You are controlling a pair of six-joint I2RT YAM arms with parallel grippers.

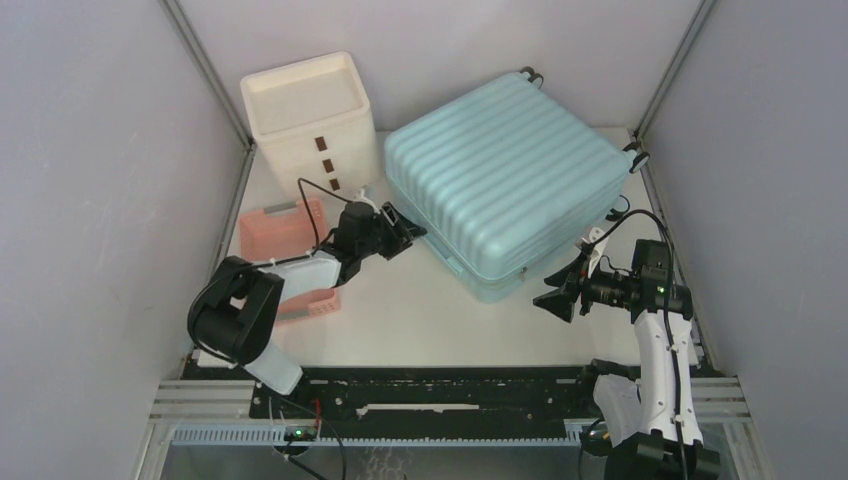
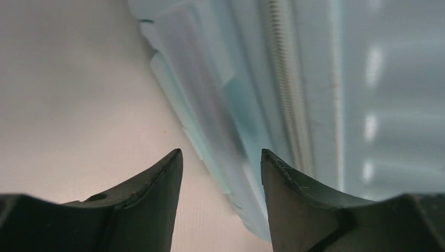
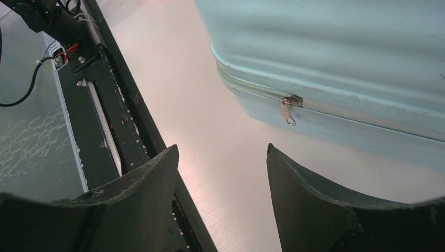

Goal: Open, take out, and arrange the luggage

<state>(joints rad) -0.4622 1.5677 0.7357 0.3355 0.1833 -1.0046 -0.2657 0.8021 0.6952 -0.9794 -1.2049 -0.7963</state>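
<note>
Right gripper (image 3: 223, 149): nearest the lens in the right wrist view; its two dark fingers are spread wide with nothing between them, and bare table and part of the black mounting rail show in the gap. In the top view it hangs over the table off the near right corner of the luggage, apart from the shell.
Luggage (image 1: 505, 180): large pale blue hard-shell case lying flat on the far right part of the table, ribbed face up, both halves together.
Zipper pull (image 3: 287, 109): small metal tab hanging from the seam on the near side wall of the luggage, ahead of the right gripper and not touched by it.
Wheels (image 1: 640, 158): small, black and white, along the far right edge of the luggage.
Left gripper (image 1: 410, 235): fingers parted and holding nothing, at the near left corner of the luggage. The left wrist view shows the stepped shell edge running up between and past the fingertips; contact cannot be told.
Table (image 1: 430, 320): white, matte surface that carries everything.
Pink basket (image 1: 285, 225): on the left side of the table, partly under the left arm, well apart from the luggage.
White drawer box (image 1: 310, 115): at the far left, behind the basket and just beside the luggage's left corner.
Mounting rail (image 1: 450, 385): black strip along the near table edge between the arm bases.
</note>
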